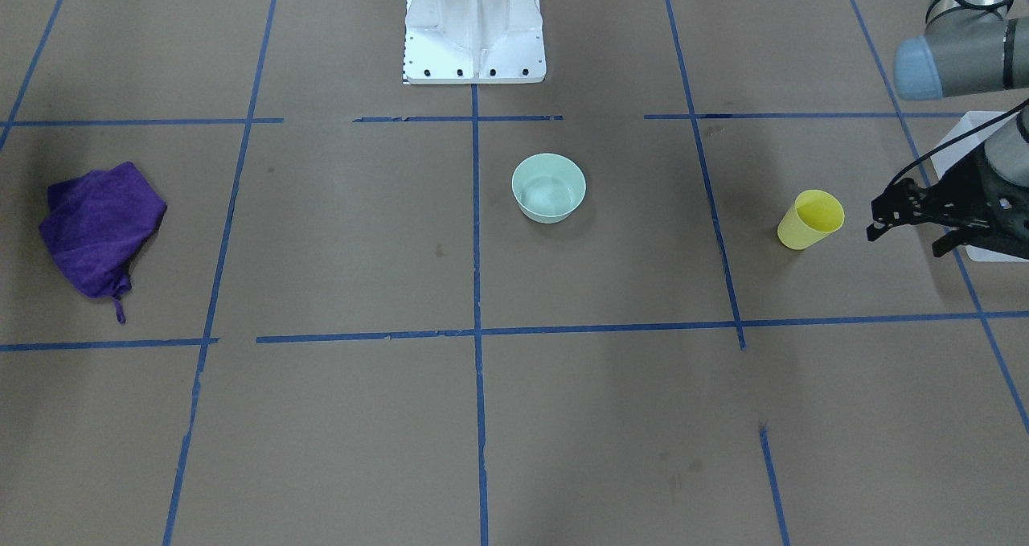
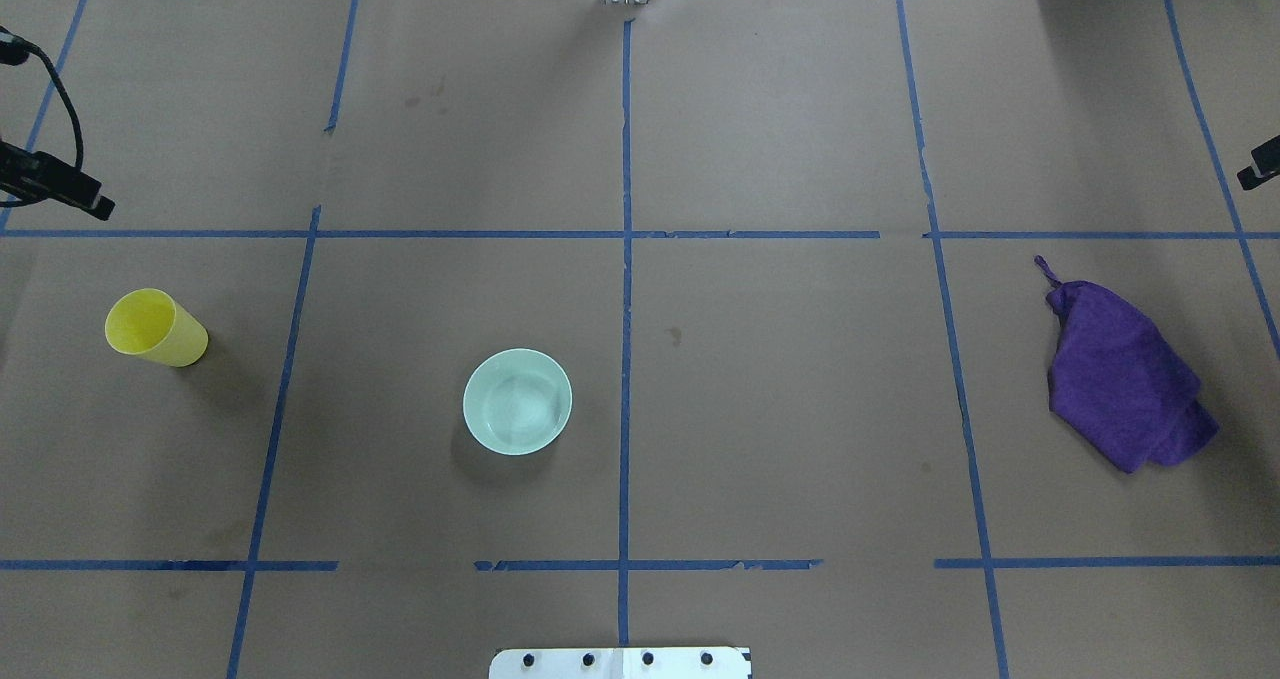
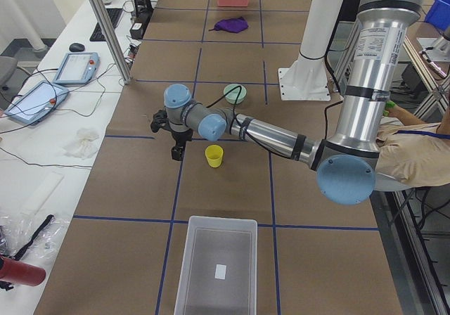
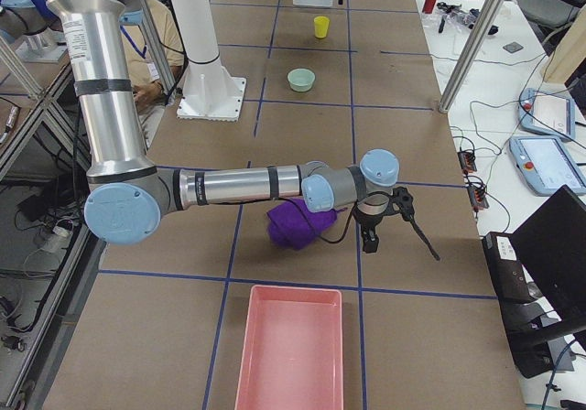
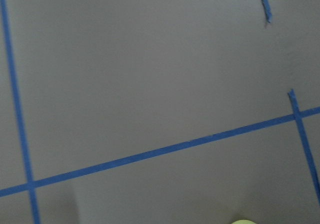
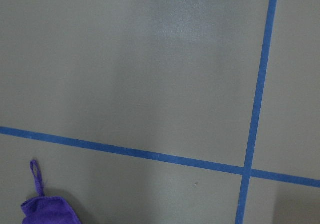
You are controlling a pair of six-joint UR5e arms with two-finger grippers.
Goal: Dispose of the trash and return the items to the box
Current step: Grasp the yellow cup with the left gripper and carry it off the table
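Observation:
The yellow cup (image 1: 810, 219) stands upright on the robot's left side of the table, also in the overhead view (image 2: 155, 327) and the left side view (image 3: 214, 155). A sliver of its rim shows in the left wrist view (image 5: 245, 222). The mint-green bowl (image 1: 549, 187) sits near the table's middle (image 2: 517, 401). My left gripper (image 1: 872, 218) hovers a little beyond the cup, apart from it, jaws open and empty. The frosted box (image 3: 218, 266) stands at the table's left end. My right gripper (image 4: 369, 241) hangs beside the purple cloth; its jaws are open and empty.
A crumpled purple cloth (image 2: 1120, 379) lies on the robot's right side, and its loop shows in the right wrist view (image 6: 37, 176). A pink tray (image 4: 291, 355) stands at the right end. The robot's white base (image 1: 474, 23) is at the near edge. Blue tape lines grid the brown table.

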